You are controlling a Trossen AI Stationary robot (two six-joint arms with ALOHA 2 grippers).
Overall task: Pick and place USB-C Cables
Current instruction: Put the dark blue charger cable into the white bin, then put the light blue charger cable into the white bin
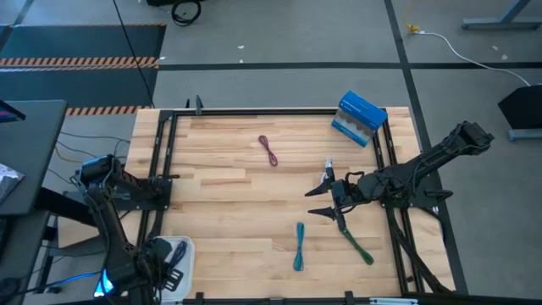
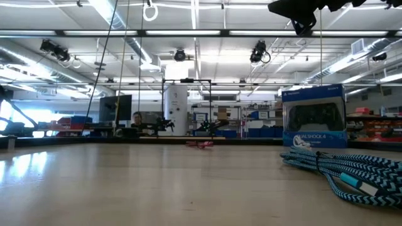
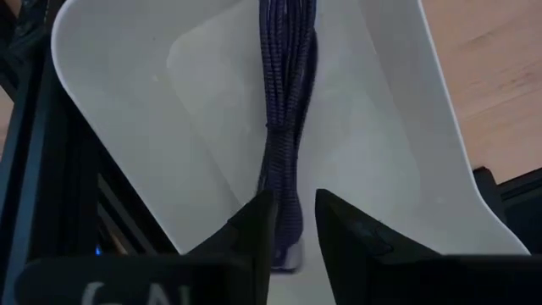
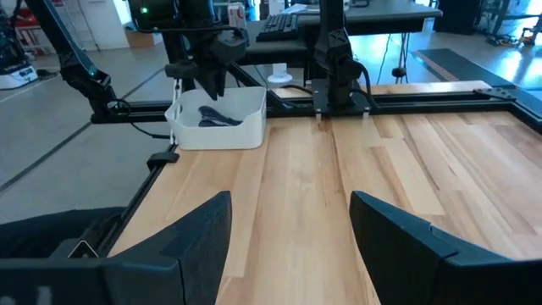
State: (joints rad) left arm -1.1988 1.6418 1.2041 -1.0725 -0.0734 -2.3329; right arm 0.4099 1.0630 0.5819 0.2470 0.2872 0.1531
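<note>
Four short braided USB-C cable bundles are counted: a maroon bundle (image 1: 269,150), a teal bundle (image 1: 299,246) and a green bundle (image 1: 356,245) on the pale wooden desk (image 1: 229,195), and one purple bundle (image 3: 286,102) in the white plastic tray (image 3: 127,93). The left claw (image 3: 293,222) is seen slightly parted around the purple bundle's end. The right claw (image 1: 326,196) is spread wide, empty, above the desk. One blue-and-white box (image 2: 314,117) is marked "DUALSHOCK 4".

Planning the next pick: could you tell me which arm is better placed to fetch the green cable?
Right, probably: the right gripper hangs open beside the green cable, while the left gripper is over the white tray.
</note>
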